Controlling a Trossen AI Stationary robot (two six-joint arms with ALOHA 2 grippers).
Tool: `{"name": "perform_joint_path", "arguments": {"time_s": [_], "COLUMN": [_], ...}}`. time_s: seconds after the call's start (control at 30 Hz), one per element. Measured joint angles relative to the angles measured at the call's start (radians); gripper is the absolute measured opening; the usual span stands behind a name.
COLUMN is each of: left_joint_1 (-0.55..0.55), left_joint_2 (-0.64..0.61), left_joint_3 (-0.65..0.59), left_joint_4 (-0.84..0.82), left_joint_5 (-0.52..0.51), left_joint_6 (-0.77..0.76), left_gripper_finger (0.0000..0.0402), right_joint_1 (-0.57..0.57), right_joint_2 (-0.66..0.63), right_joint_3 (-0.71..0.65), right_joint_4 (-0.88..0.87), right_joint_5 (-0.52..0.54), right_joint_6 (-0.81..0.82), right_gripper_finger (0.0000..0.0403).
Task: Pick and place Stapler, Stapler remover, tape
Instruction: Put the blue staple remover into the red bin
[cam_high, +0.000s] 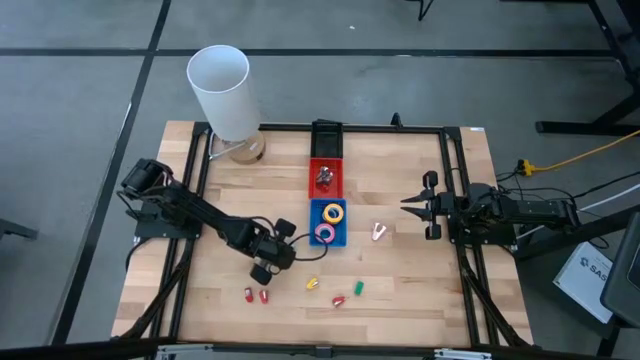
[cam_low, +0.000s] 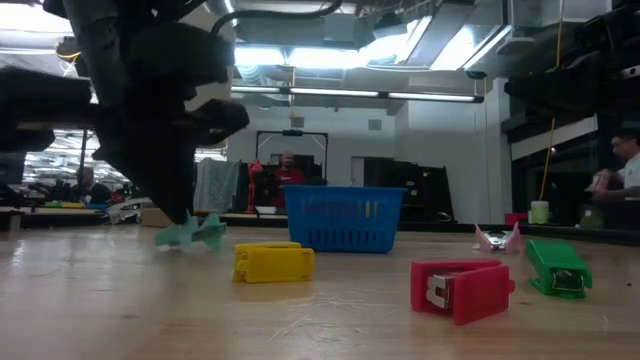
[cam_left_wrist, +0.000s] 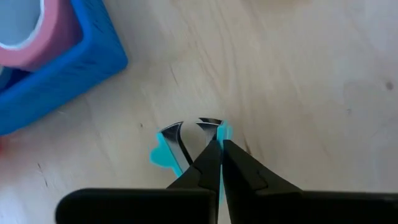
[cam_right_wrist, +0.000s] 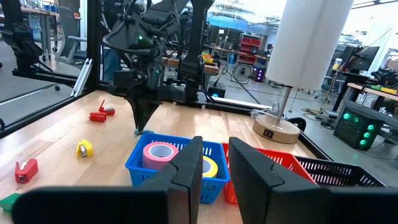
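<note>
Left gripper (cam_left_wrist: 214, 140) has its jaws pinched tight on a teal staple remover (cam_left_wrist: 163, 152), down on the wooden surface (cam_high: 400, 280) right beside the blue basket (cam_high: 327, 238) holding pink tape (cam_high: 325, 233) and yellow tape (cam_high: 333, 212). Right gripper (cam_high: 410, 204) waits off to the side, jaws slightly apart, holding nothing.

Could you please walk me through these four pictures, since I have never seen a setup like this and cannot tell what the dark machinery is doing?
These are two robot arms at a wooden table, filmed from above, from table height, and from a camera on each wrist. The left gripper has shut on a teal staple remover lying beside the blue basket, which holds pink tape and yellow tape. Behind it is a red basket. The right gripper waits at the table's right side, holding nothing. Small staplers lie scattered: red, yellow and green. A pink staple remover and a white lamp are there too.
</note>
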Motion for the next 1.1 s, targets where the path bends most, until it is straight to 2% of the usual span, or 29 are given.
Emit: {"name": "perform_joint_path", "arguments": {"time_s": [0.67, 1.1], "left_joint_1": [0.009, 0.106], "left_joint_2": [-0.114, -0.122], "left_joint_3": [0.061, 0.061], "left_joint_4": [-0.013, -0.019], "left_joint_5": [-0.009, -0.003], "left_joint_6": [-0.002, 0.081], "left_gripper_finger": [0.0003, 0.0003], "right_joint_1": [0.0, 0.0], "right_joint_2": [0.0, 0.0], "right_joint_3": [0.0, 0.0], "right_joint_4": [0.0, 0.0], "right_joint_5": [0.0, 0.0], "right_joint_6": [0.0, 0.0], "right_gripper_finger": [0.008, 0.008]}}
